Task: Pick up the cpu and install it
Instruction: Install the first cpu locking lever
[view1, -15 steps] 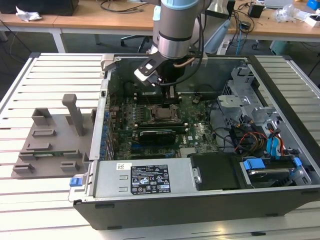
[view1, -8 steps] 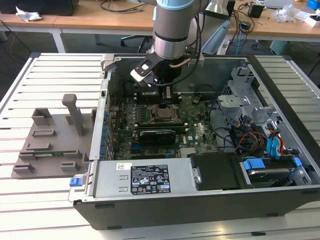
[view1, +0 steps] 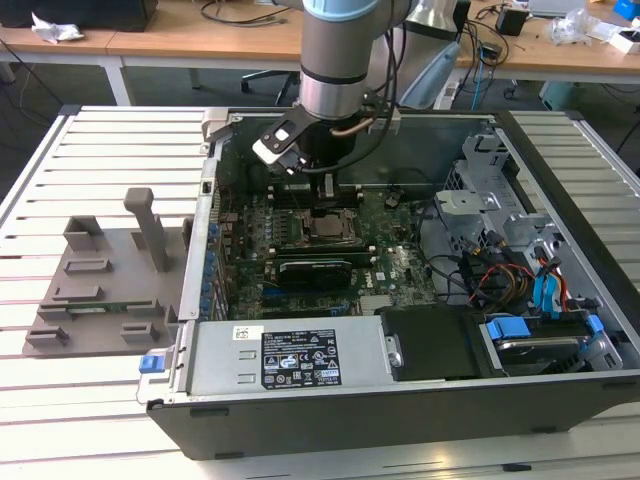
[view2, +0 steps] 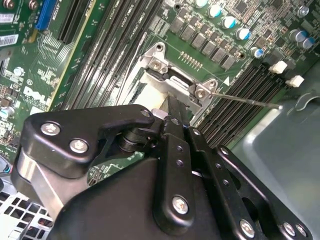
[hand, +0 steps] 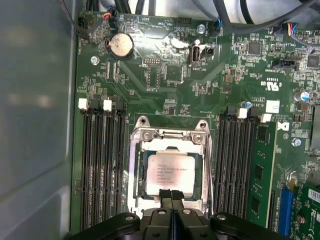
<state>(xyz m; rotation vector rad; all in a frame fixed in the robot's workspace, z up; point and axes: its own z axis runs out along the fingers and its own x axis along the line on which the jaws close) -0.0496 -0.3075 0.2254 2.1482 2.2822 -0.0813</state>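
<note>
Metal, dull and silver, covers the top of the cpu (hand: 171, 172), which we see as a small flat square with a thin darker rim and faint print on its face. It lies flat inside the socket frame (hand: 172, 135) on the green motherboard (hand: 165, 75), within the open computer case (view1: 400, 400). In the exterior view we find the cpu (view1: 327, 228) straight under the arm.

We see the gripper (hand: 171, 196) with its two narrow fingers pressed together, their tips at one edge of the cpu; we cannot tell whether they touch it. In the second wrist view the gripper (view2: 172, 106) reaches down to the socket frame, and its black linkage hides the chip.

Rows of black memory slots (hand: 102, 165) flank the socket on both sides, and a green memory module (hand: 260, 175) stands in one of them. A thin metal lever (view2: 245, 100) sticks out sideways from the frame's corner. A round coin battery (hand: 121, 45) sits further off on the board.

On the white slatted desk (view1: 60, 160), at the exterior view's left of the case, lies a grey plastic tray (view1: 100, 290).
</note>
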